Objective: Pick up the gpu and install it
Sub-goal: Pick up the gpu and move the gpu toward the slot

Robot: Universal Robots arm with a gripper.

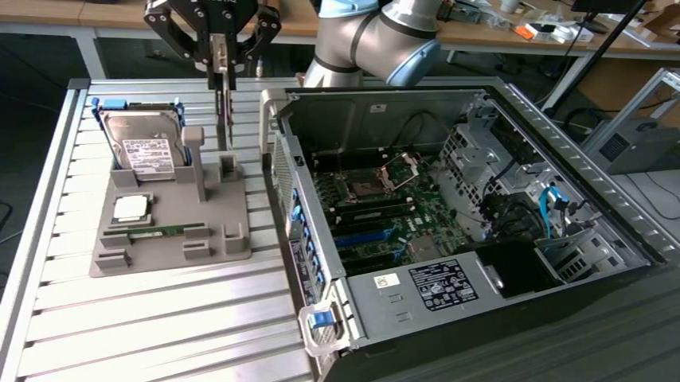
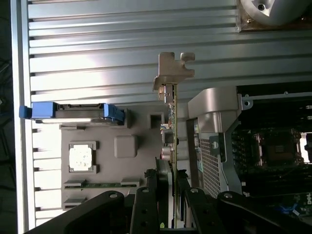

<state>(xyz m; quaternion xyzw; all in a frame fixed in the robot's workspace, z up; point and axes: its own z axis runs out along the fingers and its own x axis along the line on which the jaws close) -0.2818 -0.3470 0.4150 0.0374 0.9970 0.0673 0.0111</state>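
Grey tray [image 1: 170, 256] holds one hard drive [image 1: 143, 147], one processor [image 1: 132, 208], one memory stick [image 1: 165, 231]; your gripper [image 1: 221, 78], fingers [image 1: 216, 60] closed on one upright gpu [image 1: 225, 119], hangs seemingly just above it.

white label [image 1: 146, 157] on hard drive [image 1: 133, 126], sticker [image 1: 441, 282] on power supply [image 1: 389, 312], print seemingly unreadable

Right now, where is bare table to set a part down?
Free: table slats in front of the grey fixture, and the strip on the exterior view's left. Crowded: the gap between fixture and computer case, beside the gpu held by the gripper.
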